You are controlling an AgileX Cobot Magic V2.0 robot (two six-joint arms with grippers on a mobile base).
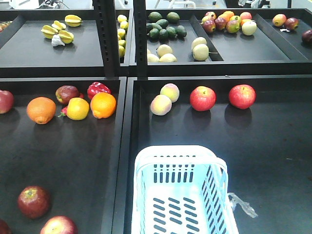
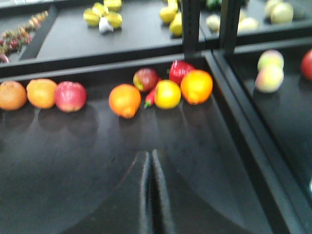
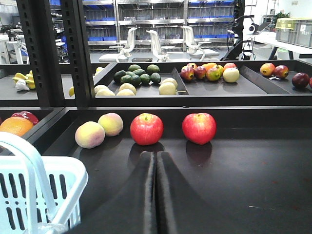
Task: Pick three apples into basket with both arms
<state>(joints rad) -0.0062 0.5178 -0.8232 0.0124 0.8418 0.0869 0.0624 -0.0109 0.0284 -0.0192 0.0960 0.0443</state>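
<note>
Nothing lies in the basket [image 1: 175, 156] that I can see. It sits at the bottom centre of the front view, so I judge I am at the very start, lining up the first picks. My right gripper [image 3: 156, 157] has its fingers pressed together on nothing and points between two red apples, the left-hand apple [image 3: 146, 128] and the right-hand apple [image 3: 199, 127], which stand apart near the back wall of the right tray [image 1: 273, 161]. My left gripper [image 2: 150, 156] is likewise closed and empty over the left tray [image 1: 63, 161]. There a dark red apple [image 2: 145, 79] sits top centre, crowded by an orange [image 2: 196, 86], and a freer red apple [image 2: 70, 96] sits upper left. Two more dark apples [image 1: 34, 201] lie at the front view's lower left. Next I should spread both sets of fingers wide enough to straddle a round apple, then reach forward and close gently so it does not roll away.
</note>
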